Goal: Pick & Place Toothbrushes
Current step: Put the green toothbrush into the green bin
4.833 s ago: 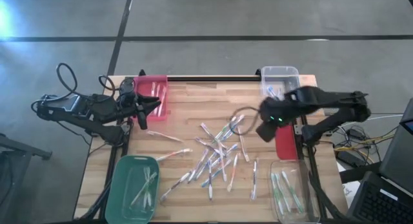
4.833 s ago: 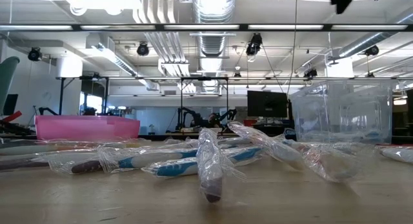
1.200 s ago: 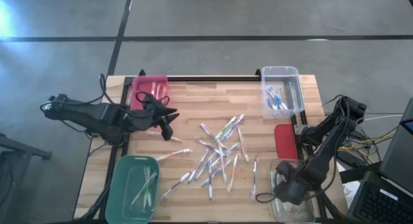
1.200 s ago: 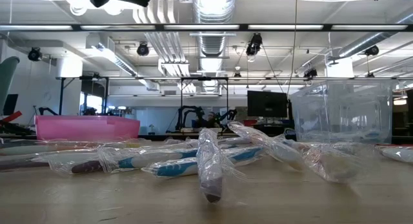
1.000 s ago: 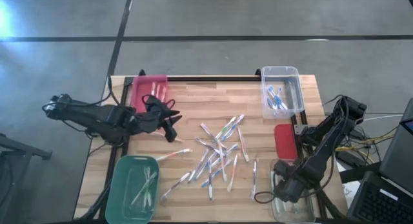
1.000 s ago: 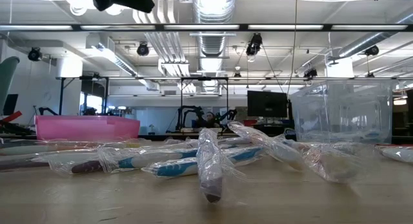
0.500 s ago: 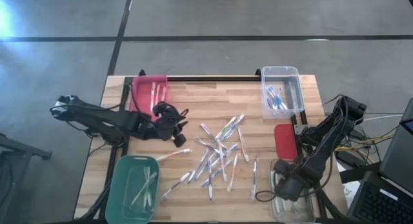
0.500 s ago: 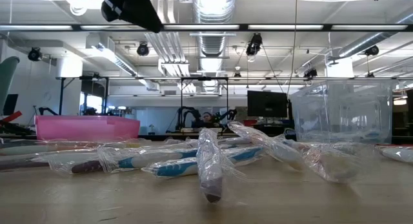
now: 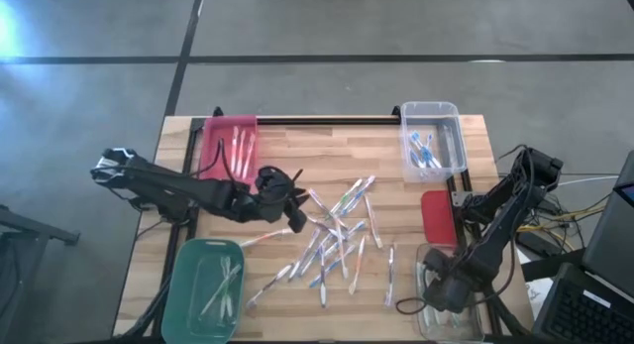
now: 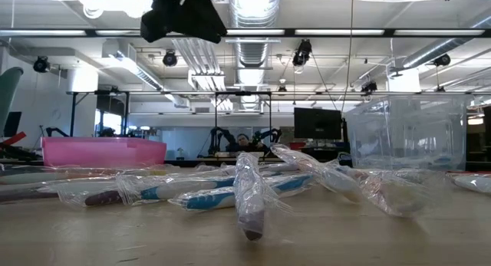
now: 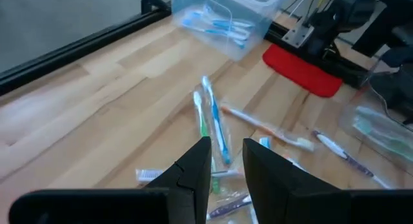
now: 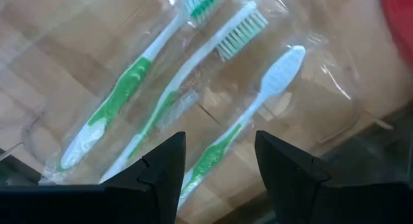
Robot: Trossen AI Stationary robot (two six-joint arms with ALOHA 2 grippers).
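Wooden planks make up the bench [image 9: 297, 156] under me, with grey concrete floor around it. Most of the toothbrushes [image 9: 337, 235] lie loose in a scatter across the middle of the bench, many in clear wrappers. My left gripper [image 9: 295, 217] reaches over the far-left edge of that scatter, above the brushes; its jaws stand slightly apart with nothing between them, and through them I see a blue toothbrush [image 11: 215, 124] and a green one lying side by side on the planks. My right gripper [image 12: 216, 179] hangs over the clear bin [image 9: 428, 324] at the near right corner, jaws open and empty, looking down on three green-handled toothbrushes [image 12: 116, 98] in wrappers lying in that bin. Another clear bin [image 9: 433, 111] at the far right holds blue brushes. A pink bin [image 9: 216, 146] at the far left holds a few, and a green bin [image 9: 188, 289] at the near left holds a few more. A red pad [image 9: 437, 217] lies between the two clear bins.
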